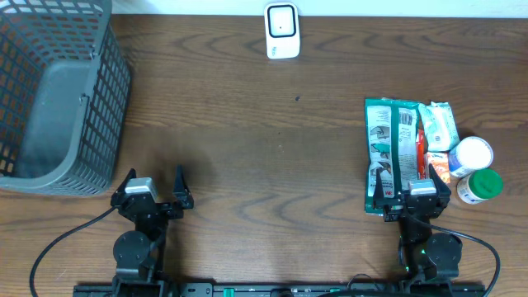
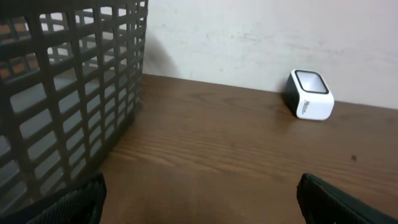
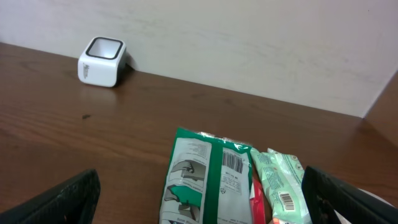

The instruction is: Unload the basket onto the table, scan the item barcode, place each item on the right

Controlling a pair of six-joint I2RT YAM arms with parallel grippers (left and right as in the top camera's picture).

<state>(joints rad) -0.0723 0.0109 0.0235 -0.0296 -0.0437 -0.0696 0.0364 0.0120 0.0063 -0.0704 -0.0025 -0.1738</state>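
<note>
**Green-and-white packet waits at the right arm's fingertips, scanner far across the table**

Green-and-white foil, a flat packet [image 1: 392, 153] lies near the right edge of the wooden table [image 1: 272, 165], its long axis running from the near edge toward the far one. Its near end sits beneath the right gripper [image 1: 418, 198], whose jaws stand wide apart and hold nothing. That makes the right arm much the nearer; the left gripper [image 1: 153, 191], likewise spread and empty, rests well apart near the left edge, beside a grey mesh basket [image 1: 66, 91] in the far-left corner.

Crowded against the packet's right side are a pale green pouch [image 1: 437, 124], something red and orange between them, a white-lidded jar [image 1: 473, 153] and a green-lidded jar [image 1: 483, 185]. The white scanner [image 1: 282, 31] stands at the middle of the far edge, so the packet would probably have to be lifted and carried away from the arm and leftward to reach it.

The right wrist camera shows what the overhead view barely resolves: a barcode [image 3: 232, 163] printed near the packet's far end, facing up, and a second one on the pouch. The left wrist camera sees only basket, bare wood and scanner. A grasp on the near end looks likeliest to leave the code uncovered.
</note>
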